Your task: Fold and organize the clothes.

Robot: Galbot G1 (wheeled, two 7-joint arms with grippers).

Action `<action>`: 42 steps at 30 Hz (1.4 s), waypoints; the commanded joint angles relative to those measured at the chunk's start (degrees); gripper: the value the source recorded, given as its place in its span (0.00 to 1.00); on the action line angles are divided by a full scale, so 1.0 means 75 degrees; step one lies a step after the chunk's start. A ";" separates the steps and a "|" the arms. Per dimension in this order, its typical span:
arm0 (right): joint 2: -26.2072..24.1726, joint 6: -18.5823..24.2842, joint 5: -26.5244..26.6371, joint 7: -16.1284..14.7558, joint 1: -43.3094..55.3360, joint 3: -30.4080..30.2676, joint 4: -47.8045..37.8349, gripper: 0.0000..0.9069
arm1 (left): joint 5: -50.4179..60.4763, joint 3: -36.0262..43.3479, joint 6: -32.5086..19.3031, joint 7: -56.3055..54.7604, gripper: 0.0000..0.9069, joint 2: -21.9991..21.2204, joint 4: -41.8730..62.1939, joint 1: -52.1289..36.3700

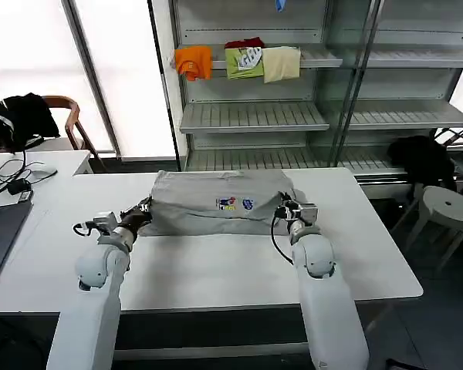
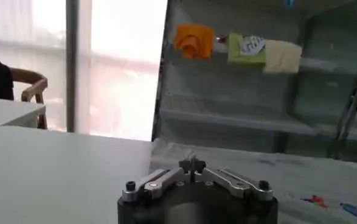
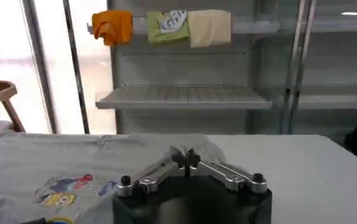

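Observation:
A light grey short-sleeved shirt (image 1: 208, 202) is held partly lifted off the white table (image 1: 216, 270), its small multicoloured chest print (image 1: 235, 203) facing up. My left gripper (image 1: 143, 210) is at the shirt's near left edge. In the left wrist view this gripper (image 2: 192, 164) is shut, its tips pinched on the grey fabric (image 2: 287, 176). My right gripper (image 1: 282, 210) is at the shirt's near right edge. In the right wrist view that gripper (image 3: 185, 159) is shut too, with the fabric (image 3: 56, 164) puckered up around its tips and the print (image 3: 65, 189) beside it.
Metal shelves behind the table hold folded orange (image 1: 194, 60), green (image 1: 244, 62) and cream (image 1: 281, 63) cloths. A laptop (image 1: 0, 223) and cables sit on the desk at the left. A black garment (image 1: 420, 158) and a white stool (image 1: 447, 204) stand at the right.

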 commanded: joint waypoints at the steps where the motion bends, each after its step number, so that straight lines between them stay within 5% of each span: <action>1: -0.0003 0.0005 -0.0026 -0.0010 0.0304 -0.0008 -0.0498 0.00 | 0.0137 0.0066 -0.0117 -0.0002 0.01 -0.0048 0.0915 -0.0580; 15: 0.0007 0.0069 -0.0220 -0.0117 0.0816 -0.0075 -0.0991 0.00 | 0.0386 0.0087 -0.0085 0.0125 0.03 -0.0026 0.1098 -0.0616; 16: 0.0014 0.0065 -0.0263 -0.0112 0.0841 -0.0080 -0.1029 0.19 | 0.0396 0.0084 -0.0082 0.0126 0.24 -0.0026 0.1103 -0.0614; 17: 0.0036 0.0070 -0.0348 -0.0096 0.0872 -0.0074 -0.1087 1.00 | 0.0436 0.0085 -0.0078 0.0124 0.43 -0.0028 0.1117 -0.0615; 18: 0.0054 0.0070 -0.0365 -0.0065 0.0901 -0.0063 -0.1130 1.00 | 0.0457 0.0086 -0.0078 0.0125 1.00 -0.0030 0.1124 -0.0613; 30: 0.0100 0.0781 -0.0477 0.0215 0.0968 0.0025 -0.1171 1.00 | 0.0618 0.0048 -0.0042 0.0086 1.00 -0.0004 0.0766 -0.0481; 42: -0.0424 0.0051 -0.0086 0.0120 -0.0020 0.0105 0.0312 1.00 | 0.0777 0.0049 0.0309 0.0214 1.00 0.0097 -0.0048 0.0180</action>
